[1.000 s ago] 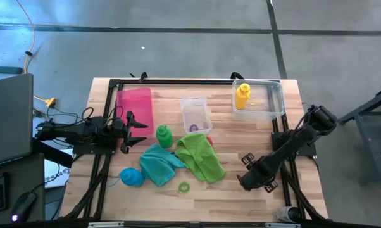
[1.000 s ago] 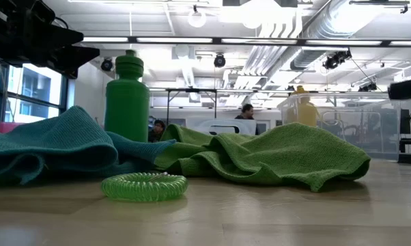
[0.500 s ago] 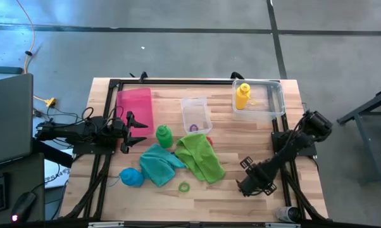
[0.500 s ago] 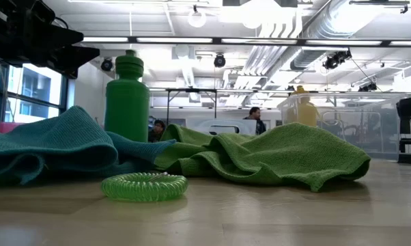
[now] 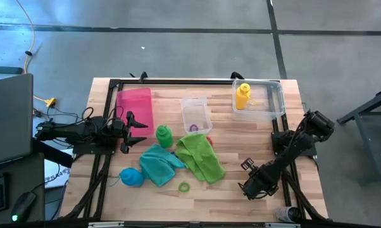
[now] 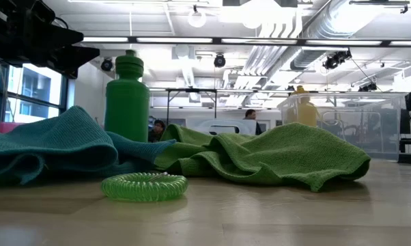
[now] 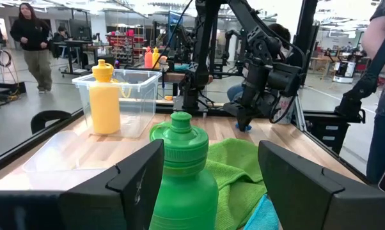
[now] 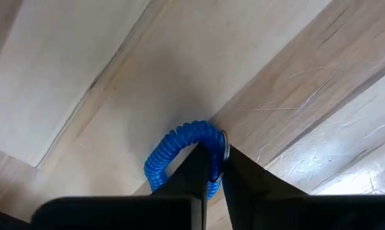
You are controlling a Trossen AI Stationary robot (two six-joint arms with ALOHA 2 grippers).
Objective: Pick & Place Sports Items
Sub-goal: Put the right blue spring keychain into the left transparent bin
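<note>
Green bottle (image 5: 163, 133), teal towel (image 5: 157, 163), blue ring (image 8: 173, 156)

bottles: green bottle (image 5: 163, 133) upright beside the towels; blue bottle (image 5: 131, 177) lying down; yellow bottle (image 5: 242, 96) upright.
towels: teal towel (image 5: 159, 163) and lime towel (image 5: 200, 157), crumpled, touching.
rings: green ring (image 5: 184, 187) flat; blue ring (image 8: 180, 156) pinched in right claw (image 8: 208, 167).

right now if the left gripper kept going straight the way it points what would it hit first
The green bottle. It stands upright directly ahead of the open left gripper, centred between its fingers. The lime green towel lies behind the bottle, though depth is hard to judge.
</note>
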